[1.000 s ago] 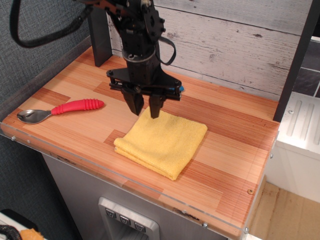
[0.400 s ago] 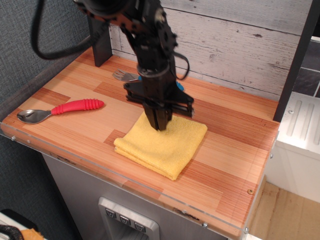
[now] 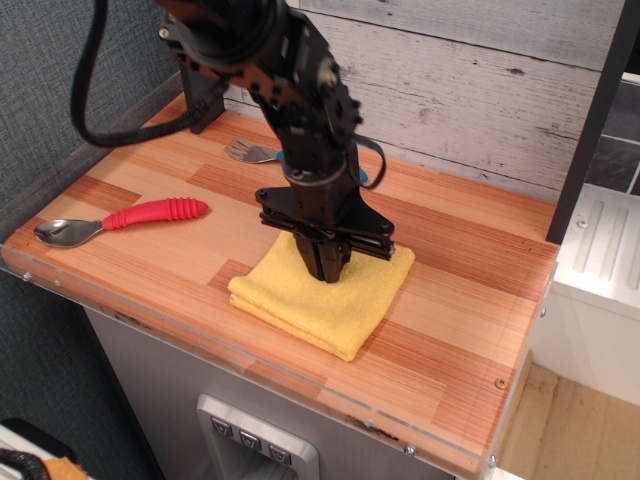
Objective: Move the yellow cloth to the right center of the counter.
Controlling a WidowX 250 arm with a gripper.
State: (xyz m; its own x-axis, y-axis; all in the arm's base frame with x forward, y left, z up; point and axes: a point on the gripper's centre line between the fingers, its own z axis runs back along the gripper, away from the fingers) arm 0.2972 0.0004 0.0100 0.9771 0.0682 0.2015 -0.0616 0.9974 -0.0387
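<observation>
yellow cloth (image 3: pixel 318 292) is lying folded near the front middle of the counter (image 3: pixel 470 330), while the gripper (image 3: pixel 329 268) is pressing into its centre, fingers drawn narrowly together.

A matte black, boxy, jointed robot arm (image 3: pixel 300 110) with small screws, 1 thick black looping cable (image 3: pixel 95 90), and a black 2-fingered gripper (image 3: pixel 328 268).
</observation>
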